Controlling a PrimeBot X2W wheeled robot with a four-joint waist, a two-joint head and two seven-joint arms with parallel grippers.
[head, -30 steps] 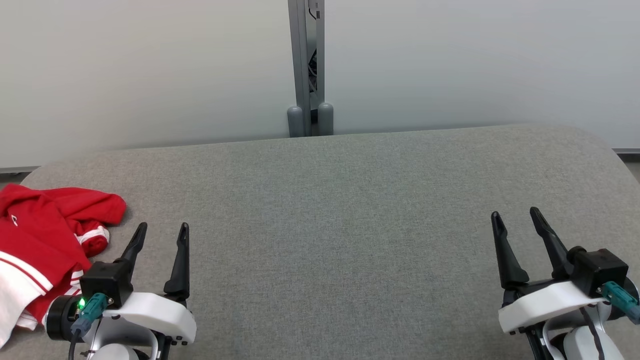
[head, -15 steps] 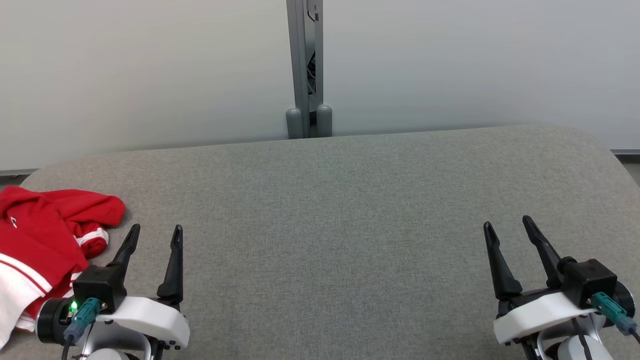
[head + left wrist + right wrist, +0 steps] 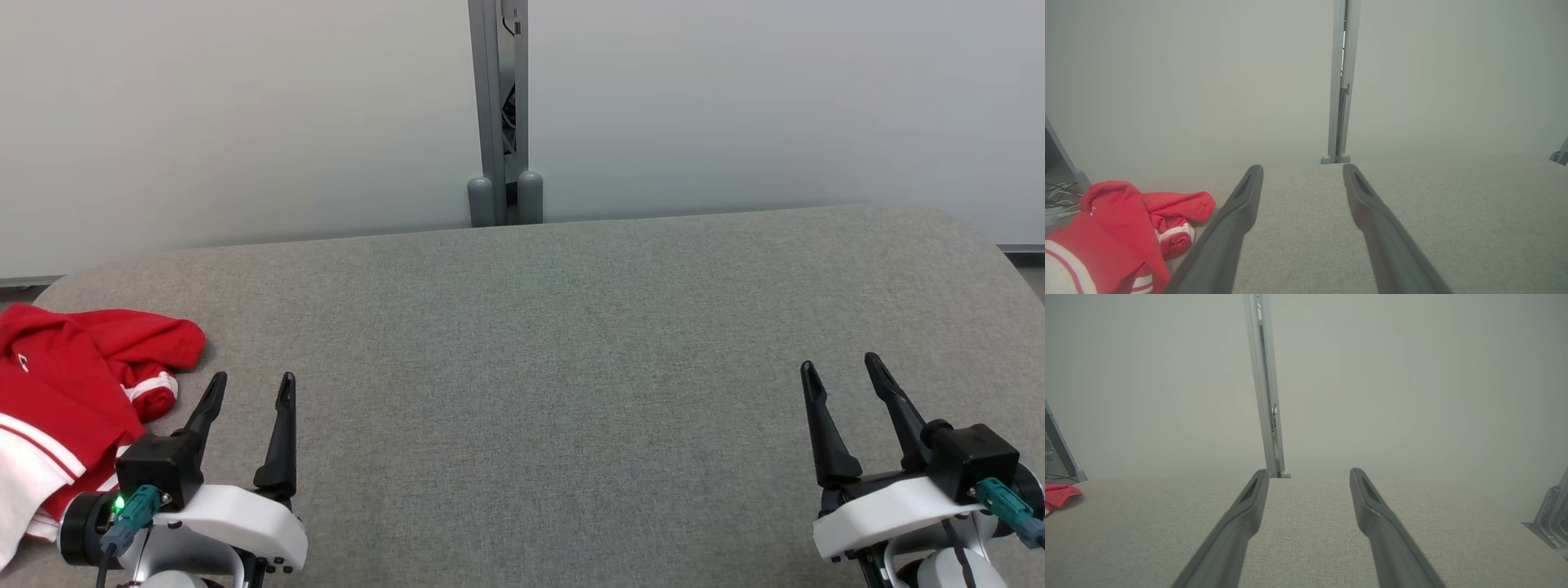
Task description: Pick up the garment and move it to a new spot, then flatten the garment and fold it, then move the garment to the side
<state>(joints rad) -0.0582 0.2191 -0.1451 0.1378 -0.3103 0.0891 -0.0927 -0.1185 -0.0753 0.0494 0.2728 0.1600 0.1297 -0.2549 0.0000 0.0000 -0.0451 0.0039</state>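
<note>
A red garment (image 3: 61, 392) with white stripes lies crumpled at the left edge of the grey table (image 3: 555, 343). It also appears in the left wrist view as a red garment (image 3: 1122, 232) at lower left, and as a small red patch of garment (image 3: 1059, 495) at the far left of the right wrist view. My left gripper (image 3: 251, 385) stands open just right of the garment, nothing between its fingers. My right gripper (image 3: 841, 366) is open at the table's right side, far from the cloth.
A grey post (image 3: 498, 114) rises behind the table's far edge, against pale wall panels. Cables (image 3: 1057, 196) lie off the table's left end. A metal bracket (image 3: 1551, 514) shows at the right.
The head view shifted slightly. Both grippers sit a little lower in the picture than a second ago; the garment lies as it did.
</note>
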